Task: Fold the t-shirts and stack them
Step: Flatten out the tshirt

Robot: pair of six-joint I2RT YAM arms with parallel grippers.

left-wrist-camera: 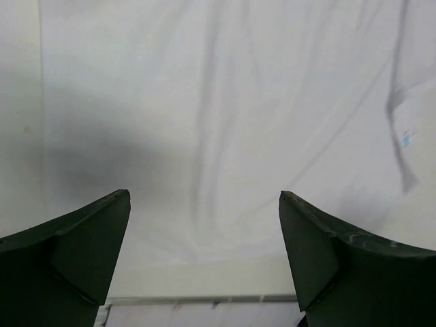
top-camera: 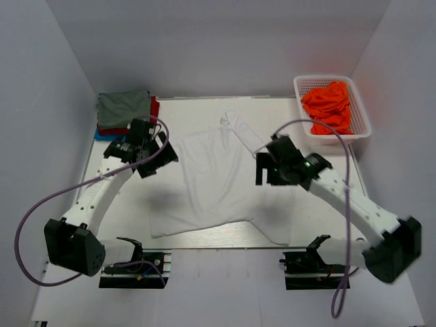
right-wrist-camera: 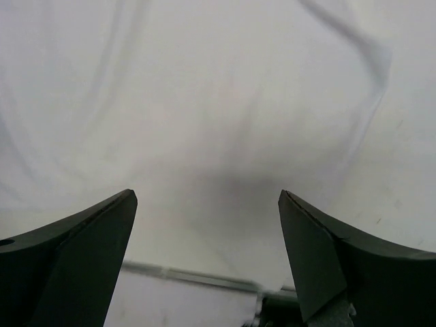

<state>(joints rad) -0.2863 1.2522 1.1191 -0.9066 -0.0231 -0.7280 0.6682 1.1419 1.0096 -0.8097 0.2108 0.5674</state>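
A white t-shirt [top-camera: 211,180] lies spread on the table's middle, wrinkled, one sleeve reaching toward the back. My left gripper [top-camera: 155,162] hovers at its left edge, open, nothing between the fingers; the wrist view shows the white t-shirt [left-wrist-camera: 225,116] below my left gripper [left-wrist-camera: 204,199]. My right gripper [top-camera: 262,170] hangs at the shirt's right edge, also open and empty, with the white t-shirt [right-wrist-camera: 204,102] under my right gripper [right-wrist-camera: 208,197]. A folded stack of t-shirts [top-camera: 125,109], olive-grey on top of red and blue, sits at the back left. Orange t-shirts [top-camera: 330,105] fill the basket.
A white lattice basket [top-camera: 361,126] stands at the back right corner. White walls close in the table on three sides. The arm bases and their cables sit along the near edge [top-camera: 204,246].
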